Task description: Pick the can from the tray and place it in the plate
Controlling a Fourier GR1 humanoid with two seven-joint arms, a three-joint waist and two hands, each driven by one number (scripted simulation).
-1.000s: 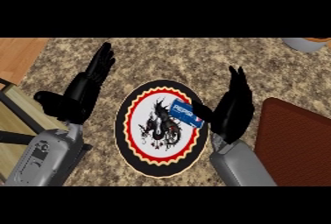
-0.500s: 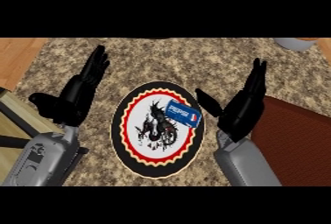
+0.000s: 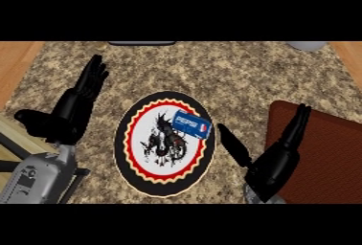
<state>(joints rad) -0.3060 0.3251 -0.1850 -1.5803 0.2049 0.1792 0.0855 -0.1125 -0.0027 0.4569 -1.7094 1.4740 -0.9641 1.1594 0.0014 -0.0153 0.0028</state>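
The can [image 3: 191, 125] lies on its side on the plate [image 3: 141, 174], toward its upper right. The right hand [image 3: 277, 160] is beside the plate, over the edge of the brown tray [image 3: 332, 143], fingers straight, holding nothing. The left hand [image 3: 71, 112] rests over the counter top, fingers extended, empty.

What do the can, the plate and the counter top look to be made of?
Can: likely painted metal, blue with a printed label. Plate: looks like glazed ceramic, with a black rim, red scalloped band and dark emblem. Counter top: speckled beige-brown, granite-like stone.
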